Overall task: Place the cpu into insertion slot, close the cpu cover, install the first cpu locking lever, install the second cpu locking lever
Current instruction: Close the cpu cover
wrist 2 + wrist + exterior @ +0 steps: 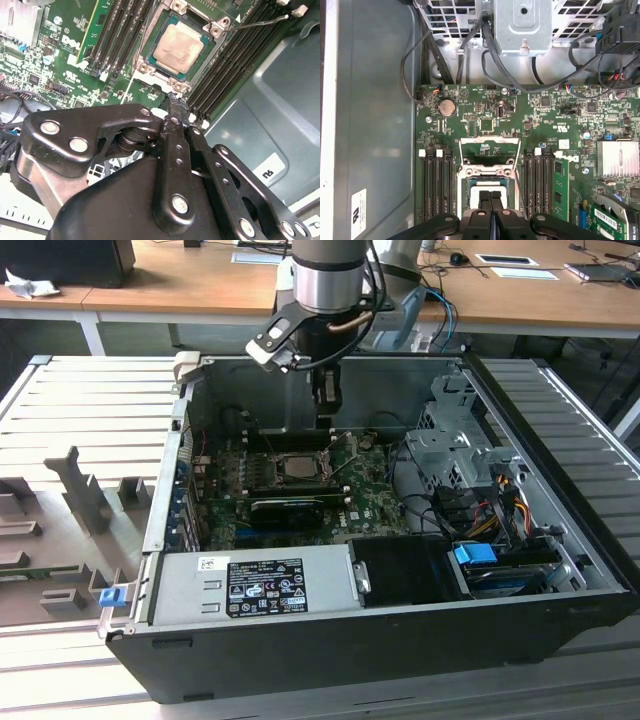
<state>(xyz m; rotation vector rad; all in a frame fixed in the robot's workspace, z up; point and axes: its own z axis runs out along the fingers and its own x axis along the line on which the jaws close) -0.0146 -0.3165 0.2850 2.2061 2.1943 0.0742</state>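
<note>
The cpu (177, 47) lies flat in the insertion slot (212, 53) on the green motherboard, its silver top facing up. In the first wrist view the cpu cover (488, 141) stands swung back from the slot, with green board showing through its window. A thin wire locking lever (260, 22) sticks up beside the slot. My gripper (175, 100) is shut with nothing between its fingers. Its tip hovers at the slot's edge, just off the chip. It also shows low over the slot (491, 197) and reaching down into the case (323, 423) behind the slot (300, 467).
Black memory slots (125, 35) flank the socket on both sides. A long black card (287, 508) lies in front of it. The case wall (250, 390), drive cage (450, 440), cable bundle (480, 510) and power supply (260, 585) hem the board in.
</note>
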